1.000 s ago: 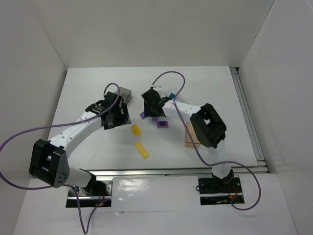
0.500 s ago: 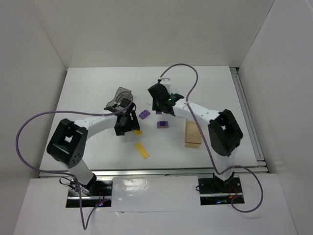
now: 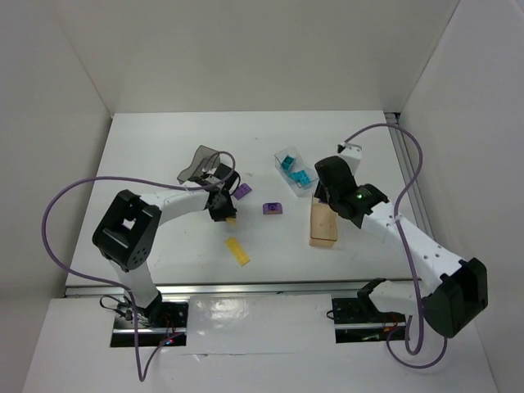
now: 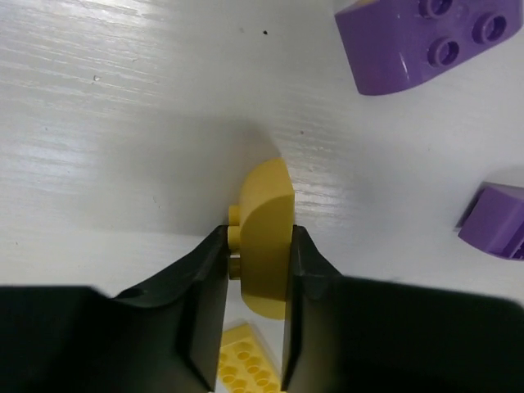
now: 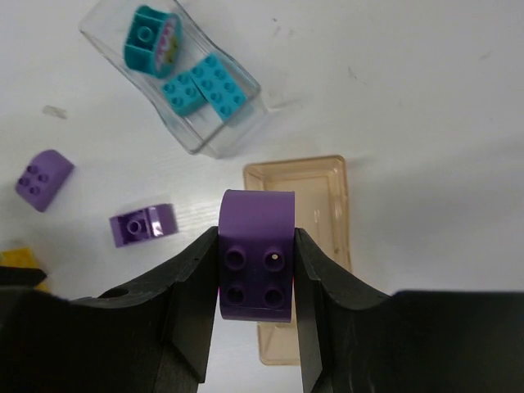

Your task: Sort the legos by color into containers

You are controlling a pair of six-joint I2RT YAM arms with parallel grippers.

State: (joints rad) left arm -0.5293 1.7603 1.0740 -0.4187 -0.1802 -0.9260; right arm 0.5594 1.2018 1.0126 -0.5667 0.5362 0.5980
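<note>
The left tool [image 4: 258,241] is closed snugly on a yellow curved lego [image 4: 266,196], pinched on edge between both fingers low over the white tabletop [image 3: 164,139]. A flat yellow lego [image 3: 237,251] lies just nearer the arm bases. Two loose purple legos [image 4: 417,41] [image 4: 495,221] rest on the tabletop close by, apart from each other. The right tool [image 5: 256,246] is clamped on a purple lego [image 5: 256,221], studs facing the wrist camera, and hangs above the tan bin [image 5: 295,161], whose visible part holds nothing. Beside that bin stands the clear bin [image 5: 209,139], holding three teal legos [image 5: 205,82]. The dark grey bin [image 3: 199,162] sits just beyond the left tool.
</note>
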